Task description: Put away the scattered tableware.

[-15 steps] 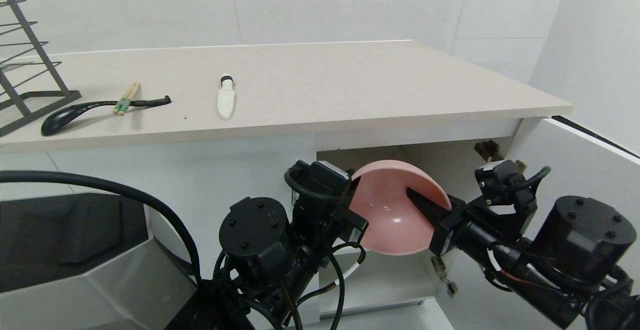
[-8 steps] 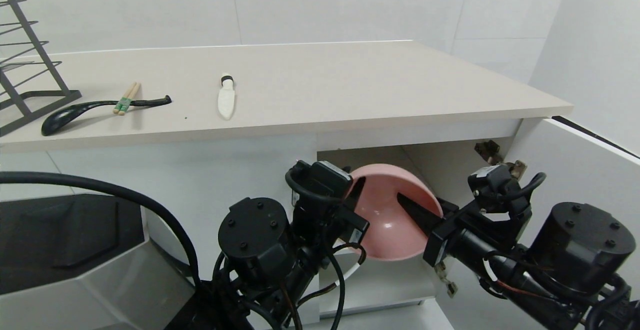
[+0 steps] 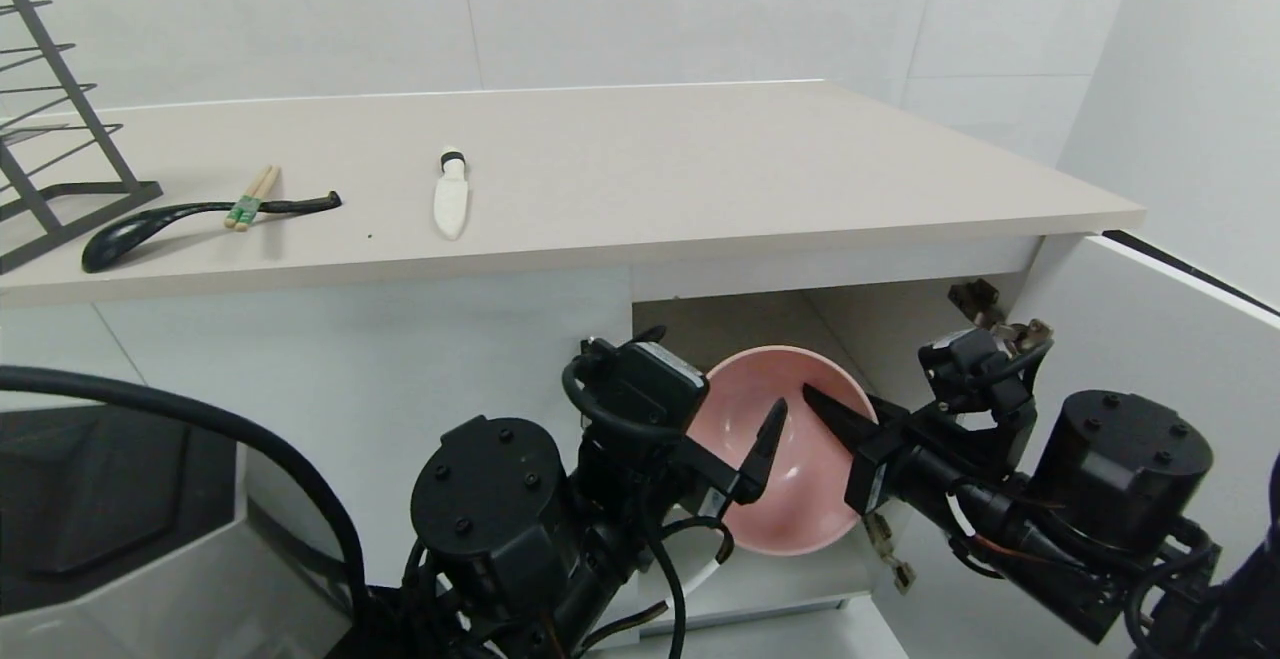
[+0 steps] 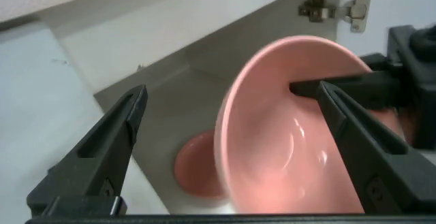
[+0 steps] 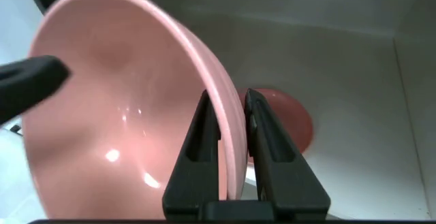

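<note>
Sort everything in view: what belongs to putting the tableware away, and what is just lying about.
Job: pink bowl clamped in the right hand; black spoon, chopsticks and white utensil on the counter; open cupboard.
Just there: wire rack at the counter's end; pink dish already inside the cupboard.

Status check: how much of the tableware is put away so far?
Done: one pink dish lies on the cabinet shelf. In hand: the right gripper clamps the pink bowl by its rim near that shelf; the left gripper is open beside it. Left: black spoon, chopsticks and white knife on the countertop.
</note>
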Controlling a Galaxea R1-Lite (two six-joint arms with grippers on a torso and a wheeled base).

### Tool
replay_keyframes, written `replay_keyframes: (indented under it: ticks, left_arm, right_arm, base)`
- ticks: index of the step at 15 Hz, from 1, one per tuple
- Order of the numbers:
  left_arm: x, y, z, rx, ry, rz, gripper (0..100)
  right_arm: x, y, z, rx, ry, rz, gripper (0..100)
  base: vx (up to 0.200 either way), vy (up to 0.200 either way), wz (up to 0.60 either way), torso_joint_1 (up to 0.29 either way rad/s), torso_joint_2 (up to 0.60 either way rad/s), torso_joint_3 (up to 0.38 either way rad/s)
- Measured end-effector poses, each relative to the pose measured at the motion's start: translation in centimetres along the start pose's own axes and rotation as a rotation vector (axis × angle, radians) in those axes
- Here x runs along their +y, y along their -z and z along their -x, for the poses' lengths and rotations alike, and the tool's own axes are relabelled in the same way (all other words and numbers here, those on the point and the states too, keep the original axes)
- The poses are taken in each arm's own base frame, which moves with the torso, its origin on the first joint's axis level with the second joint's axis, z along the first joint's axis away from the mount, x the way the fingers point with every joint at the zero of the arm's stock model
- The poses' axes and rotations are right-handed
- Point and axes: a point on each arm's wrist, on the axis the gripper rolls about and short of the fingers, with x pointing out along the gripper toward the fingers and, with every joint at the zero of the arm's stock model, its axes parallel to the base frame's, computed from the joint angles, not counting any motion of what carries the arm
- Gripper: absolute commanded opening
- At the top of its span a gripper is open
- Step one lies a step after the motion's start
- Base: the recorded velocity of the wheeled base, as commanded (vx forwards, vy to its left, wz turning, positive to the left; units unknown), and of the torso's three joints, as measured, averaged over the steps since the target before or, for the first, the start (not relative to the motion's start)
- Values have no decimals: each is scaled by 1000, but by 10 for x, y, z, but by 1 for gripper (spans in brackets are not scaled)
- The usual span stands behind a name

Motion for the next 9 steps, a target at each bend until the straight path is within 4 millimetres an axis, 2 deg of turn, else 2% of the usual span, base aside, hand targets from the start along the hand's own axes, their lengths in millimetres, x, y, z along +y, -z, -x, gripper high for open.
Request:
replay_keyframes:
  ticks: [5,9]
  left_arm:
    - [11,-14,32,-19,107,-1,100]
    - [25,-14,64,2,190,-29,100]
  right_arm:
    - [-27,12,-9,42,108,-18,0]
    - [-34,21,-10,69,137,-156,0]
  base:
    - [0,0,0,0,0,0]
    - [0,0,0,0,0,0]
